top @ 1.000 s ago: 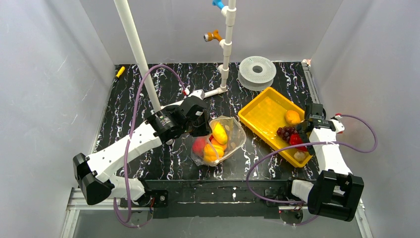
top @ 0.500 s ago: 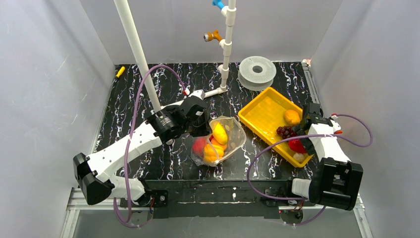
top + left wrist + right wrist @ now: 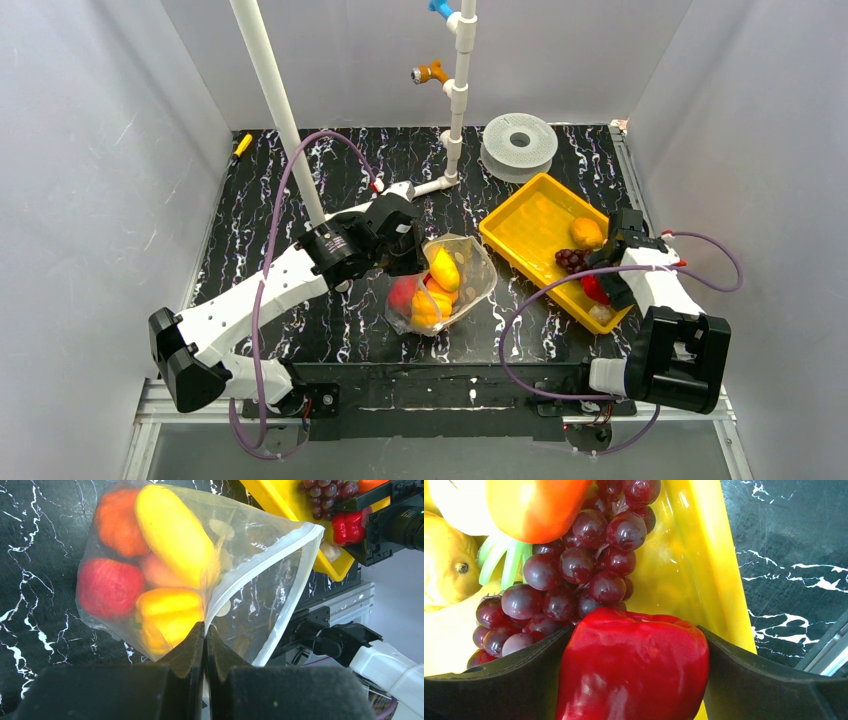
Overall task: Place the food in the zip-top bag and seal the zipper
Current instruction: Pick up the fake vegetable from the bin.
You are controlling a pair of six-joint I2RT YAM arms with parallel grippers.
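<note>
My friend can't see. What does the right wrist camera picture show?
The right gripper is closing on a red pepper between its black fingers. Behind it, purple grapes and an orange fruit lie in a yellow tray on a black marbled table.

Pepper (image 3: pixel 631 665) is red, grapes (image 3: pixel 574 575) purple, tray (image 3: pixel 704 555) yellow.

Bright, even, diffuse light falls from overhead, leaving only faint soft shadows on the marbled table (image 3: pixel 230 220), white glare on the zip-top bag (image 3: pixel 240 525) toward 1 o'clock, small highlights on the grapes (image 3: pixel 589 565) and red pepper (image 3: pixel 634 665), and dark, soft-focus fingers (image 3: pixel 489 690) along 6 o'clock.
</note>
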